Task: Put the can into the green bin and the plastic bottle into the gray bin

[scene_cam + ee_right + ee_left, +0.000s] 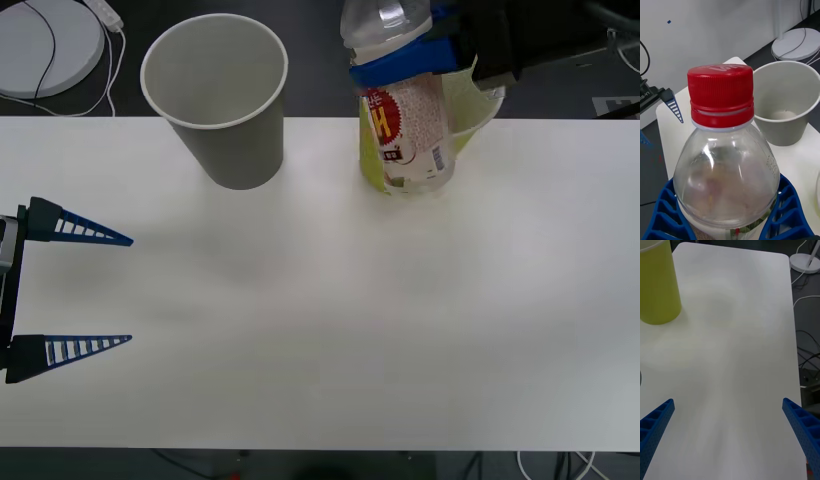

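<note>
My right gripper [400,62] is shut on the plastic bottle [410,125], a clear bottle with a red, yellow and white label, held upright over the table's far side. In the right wrist view the bottle's [724,165] red cap [720,93] stands above my blue fingers [790,210]. The green bin [463,92] stands just behind the bottle, largely hidden by it. Left of them stands the gray bin [215,100], upright with nothing in it [786,101]. My left gripper [70,290] waits open at the table's left edge, facing the bare table. The can is out of view.
The white table [320,330] stretches bare between the two arms. A white round disc [45,45] with cables lies on the dark floor beyond the far left corner. My left gripper's finger [673,105] shows far off in the right wrist view.
</note>
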`<control>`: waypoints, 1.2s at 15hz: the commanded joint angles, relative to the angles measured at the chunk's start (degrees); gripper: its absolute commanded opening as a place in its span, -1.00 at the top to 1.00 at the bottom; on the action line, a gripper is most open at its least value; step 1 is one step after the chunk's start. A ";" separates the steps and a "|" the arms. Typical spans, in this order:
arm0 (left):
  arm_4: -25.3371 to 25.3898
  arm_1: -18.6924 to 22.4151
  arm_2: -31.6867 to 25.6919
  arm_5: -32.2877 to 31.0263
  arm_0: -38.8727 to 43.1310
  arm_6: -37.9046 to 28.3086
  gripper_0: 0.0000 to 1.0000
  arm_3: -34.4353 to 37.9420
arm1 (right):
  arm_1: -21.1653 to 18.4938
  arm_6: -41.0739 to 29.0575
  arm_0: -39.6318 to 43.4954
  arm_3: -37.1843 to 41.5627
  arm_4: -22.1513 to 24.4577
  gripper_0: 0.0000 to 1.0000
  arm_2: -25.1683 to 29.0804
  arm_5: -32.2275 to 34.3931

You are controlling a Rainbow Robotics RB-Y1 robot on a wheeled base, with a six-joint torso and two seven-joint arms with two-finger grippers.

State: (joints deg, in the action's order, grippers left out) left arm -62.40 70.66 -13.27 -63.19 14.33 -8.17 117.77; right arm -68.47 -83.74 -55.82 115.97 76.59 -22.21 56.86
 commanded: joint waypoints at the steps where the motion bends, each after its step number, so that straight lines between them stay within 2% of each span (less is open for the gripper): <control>1: 0.00 0.00 0.00 0.00 0.00 0.00 -1.00 0.00 | 0.97 -0.02 -5.79 -4.62 0.05 1.00 -5.30 0.09; 5: 0.00 0.00 0.00 0.00 0.00 0.00 -1.00 0.00 | 3.95 0.07 -15.11 -12.79 1.02 1.00 -12.60 1.85; 12: 0.00 0.00 0.00 0.00 0.00 0.00 -1.00 0.00 | 9.40 0.07 -24.86 -24.48 2.51 1.00 -19.80 3.08; 18: 0.00 0.00 0.00 0.00 0.00 0.00 -1.00 0.00 | 16.52 0.07 -33.04 -36.78 3.92 1.00 -26.66 3.08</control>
State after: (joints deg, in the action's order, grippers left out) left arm -62.40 70.66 -13.27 -63.19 14.33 -8.17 117.77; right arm -53.06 -83.69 -87.91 80.91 80.25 -48.18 59.95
